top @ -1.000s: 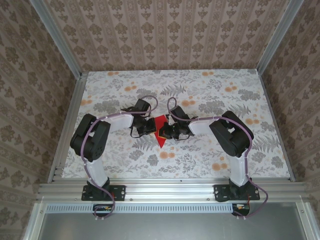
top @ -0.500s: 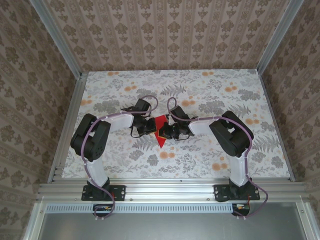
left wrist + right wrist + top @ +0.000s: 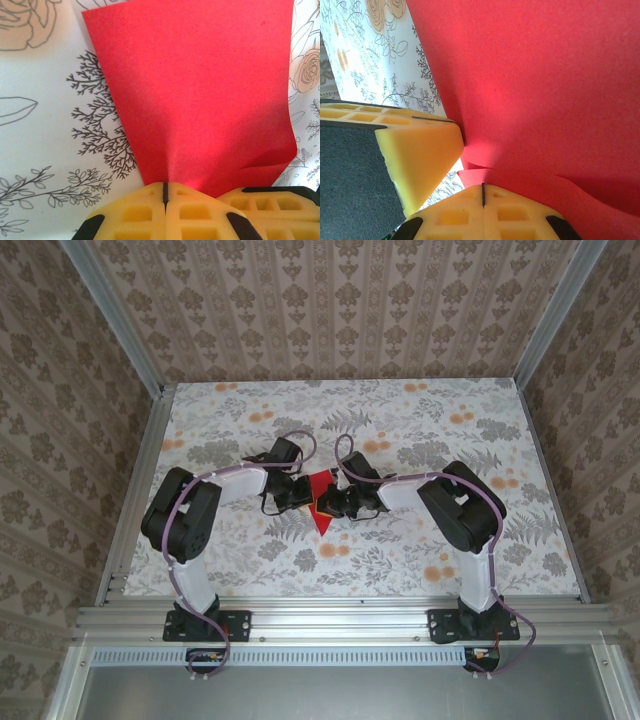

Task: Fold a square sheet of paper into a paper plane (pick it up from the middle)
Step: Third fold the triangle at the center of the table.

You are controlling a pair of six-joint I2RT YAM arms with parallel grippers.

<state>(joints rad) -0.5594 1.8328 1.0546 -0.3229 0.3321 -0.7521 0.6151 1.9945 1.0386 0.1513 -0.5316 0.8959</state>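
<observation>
Square sheet of paper (image 3: 200,90), pinched from both sides.
Left pincer (image 3: 164,192) and right pincer (image 3: 482,195) clamp its edges; light, limp, tearable, it likely wants gentle holds near the middle.

Soft, even light comes down on the white flower-printed table (image 3: 400,550), and the arms leave only faint shadows around the thin bright red square sheet of paper (image 3: 322,512). Close up, the paper looks grainy. A darker shadow crosses its right side, and a pale glow sits near its lower edge. Just below it, the yellow-padded left pincer (image 3: 164,196) is slightly out of focus.
</observation>
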